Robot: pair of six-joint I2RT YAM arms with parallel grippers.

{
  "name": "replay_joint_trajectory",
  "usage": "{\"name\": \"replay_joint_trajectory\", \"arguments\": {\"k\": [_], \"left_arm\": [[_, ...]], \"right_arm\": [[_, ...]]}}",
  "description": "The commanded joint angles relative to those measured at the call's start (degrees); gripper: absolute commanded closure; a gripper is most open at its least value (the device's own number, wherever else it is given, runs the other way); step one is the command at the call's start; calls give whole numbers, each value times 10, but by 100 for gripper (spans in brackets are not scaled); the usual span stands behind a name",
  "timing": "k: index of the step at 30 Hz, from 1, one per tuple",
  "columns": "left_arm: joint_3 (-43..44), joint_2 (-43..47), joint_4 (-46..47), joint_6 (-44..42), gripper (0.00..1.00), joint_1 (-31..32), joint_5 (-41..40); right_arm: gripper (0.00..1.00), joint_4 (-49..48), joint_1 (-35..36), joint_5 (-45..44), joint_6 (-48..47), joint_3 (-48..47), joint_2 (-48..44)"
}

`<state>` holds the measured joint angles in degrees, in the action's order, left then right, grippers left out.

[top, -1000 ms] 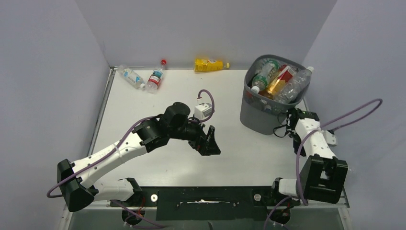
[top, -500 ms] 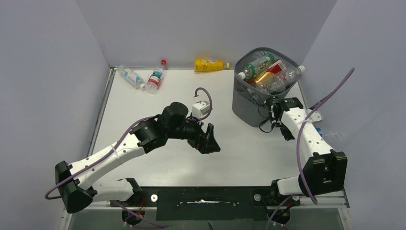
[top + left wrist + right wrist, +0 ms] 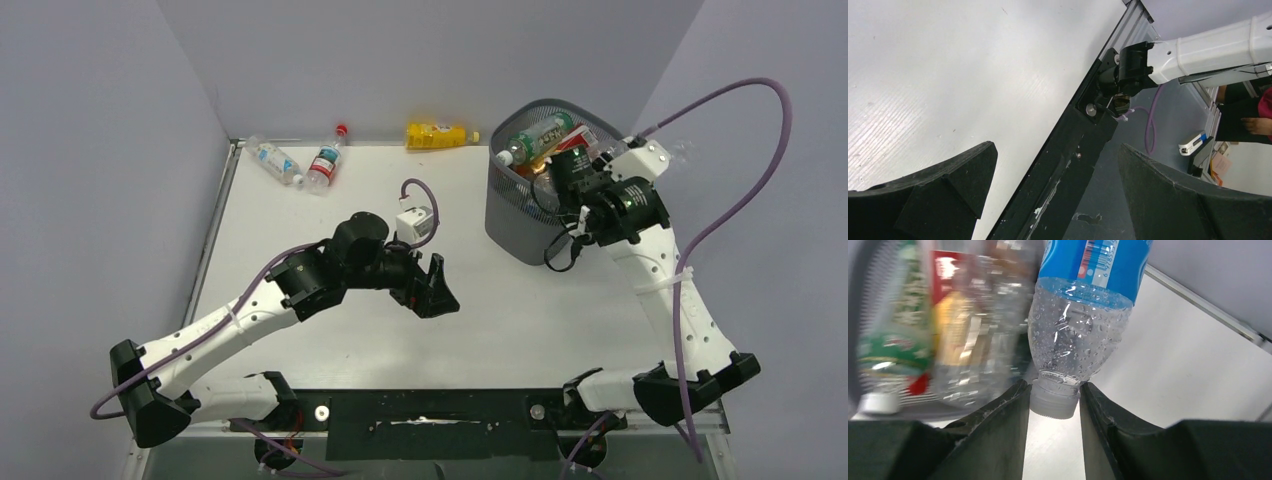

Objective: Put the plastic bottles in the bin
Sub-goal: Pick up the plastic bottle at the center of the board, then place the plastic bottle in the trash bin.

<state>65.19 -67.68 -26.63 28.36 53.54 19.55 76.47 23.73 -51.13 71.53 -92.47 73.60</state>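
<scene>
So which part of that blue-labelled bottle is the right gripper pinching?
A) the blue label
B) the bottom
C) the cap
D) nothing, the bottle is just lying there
C: in the right wrist view, the right gripper has a finger pressed against each side of the cap of the blue-labelled bottle, and the label sits well away from the fingers.

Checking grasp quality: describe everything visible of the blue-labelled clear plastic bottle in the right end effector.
Clear, thin plastic bottle with a blue barcode label, droplets inside its wall. The right end effector pinches its pale cap between black fingers; the body points away from the wrist camera. Beside it is the dark grey mesh bin of bottles.
</scene>
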Motion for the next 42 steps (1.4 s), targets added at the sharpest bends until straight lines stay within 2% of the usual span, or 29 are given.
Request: {"name": "replay_joint_trajectory", "arguments": {"k": [1, 6, 8, 11, 16, 22, 30, 35, 39, 42], "left_arm": [[13, 29, 31, 3, 8, -1, -8], [25, 31, 10, -10, 7, -4, -21], [24, 35, 9, -11, 7, -5, -24], [22, 38, 9, -11, 7, -9, -28], [22, 41, 4, -15, 7, -15, -29], [23, 39, 1, -21, 7, -28, -19], [29, 31, 4, -22, 7, -32, -17], [34, 29, 0, -18, 7, -35, -21], [38, 27, 0, -16, 7, -35, -22], [43, 25, -3, -14, 7, -35, -24]], "right_arm": [[94, -19, 69, -43, -109, -131, 68], [92, -112, 112, -15, -269, -256, 155], [91, -166, 112, 23, -335, -265, 173], [90, -215, 101, 78, -377, -267, 188], [90, -257, 41, 178, -382, -239, 176], [89, -288, -15, 252, -371, -190, 137], [90, -311, -18, 300, -364, -138, 120], [89, -304, -18, 295, -345, -113, 107], [83, -296, -19, 295, -329, -97, 96], [67, -287, -19, 298, -324, -99, 91]]}}
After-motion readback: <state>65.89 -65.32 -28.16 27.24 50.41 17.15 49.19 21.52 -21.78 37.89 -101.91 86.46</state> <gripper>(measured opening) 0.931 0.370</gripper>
